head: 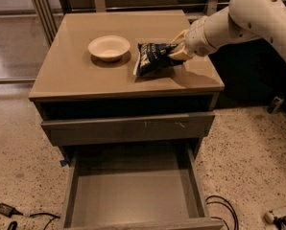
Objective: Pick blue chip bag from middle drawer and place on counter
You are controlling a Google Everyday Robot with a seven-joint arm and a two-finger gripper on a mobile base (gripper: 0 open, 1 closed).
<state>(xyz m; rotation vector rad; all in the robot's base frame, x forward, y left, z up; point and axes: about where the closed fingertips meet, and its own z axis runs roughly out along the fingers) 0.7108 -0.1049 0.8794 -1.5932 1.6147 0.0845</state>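
The blue chip bag [152,57] is a dark navy foil bag with pale edges, low over or resting on the tan counter [85,75], right of centre. My gripper [175,51] reaches in from the right and is shut on the bag's right end. The white arm runs off to the upper right. The middle drawer [133,195] is pulled out below, its grey inside bare.
A cream bowl [109,47] sits on the counter left of the bag. A shut drawer front with small pale scratches [128,127] is above the open drawer. Cables [222,210] and a power strip [280,213] lie on the speckled floor. A railing stands behind the cabinet.
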